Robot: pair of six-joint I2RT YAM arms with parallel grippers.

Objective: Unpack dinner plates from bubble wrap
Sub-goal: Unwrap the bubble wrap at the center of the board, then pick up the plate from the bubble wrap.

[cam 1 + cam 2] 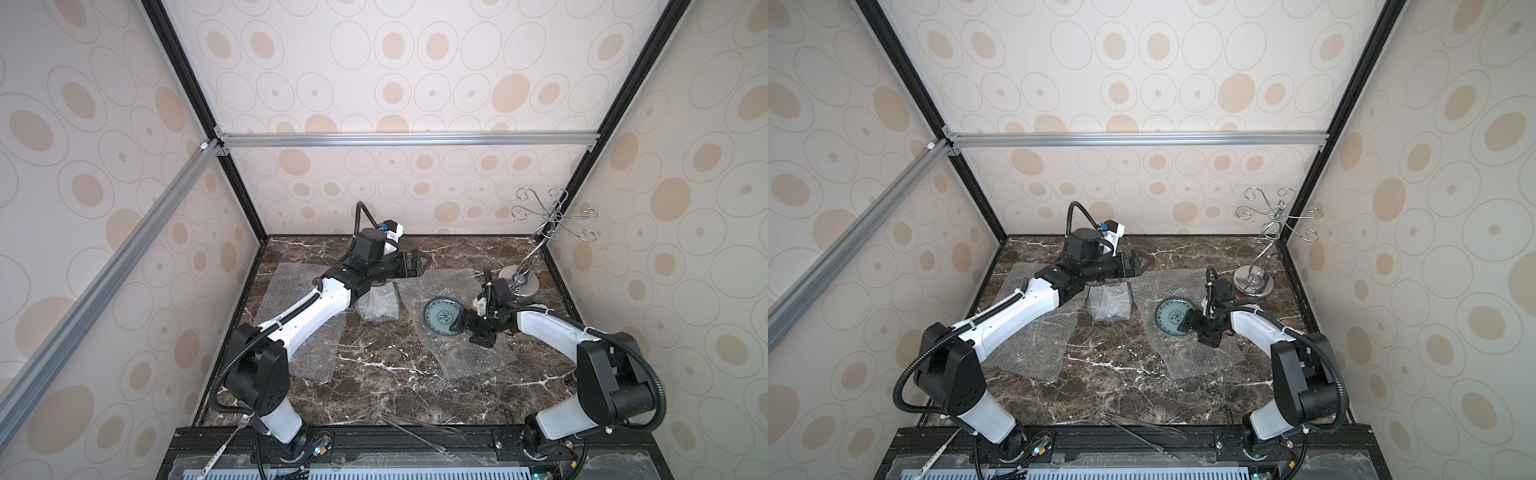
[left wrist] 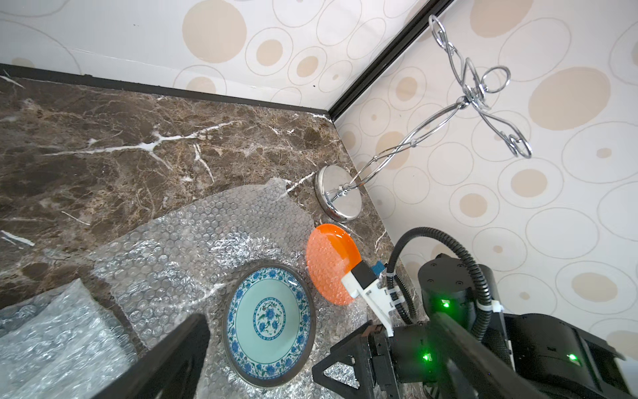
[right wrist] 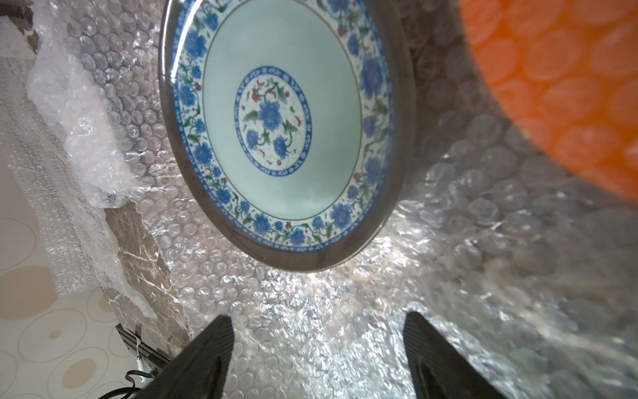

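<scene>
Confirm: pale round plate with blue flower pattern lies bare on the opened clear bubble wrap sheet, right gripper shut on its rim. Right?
Not shut. The right wrist view shows the right gripper open, jaws apart and short of the rim. The pale round plate with blue flower pattern does lie bare on the opened clear bubble wrap sheet.

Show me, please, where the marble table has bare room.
Free: the brown marble table's near middle, between the two flat clear bubble wrap sheets. Crowded: right side, around blue-flowered pale plate, round orange plate, chrome wire stand.
</scene>
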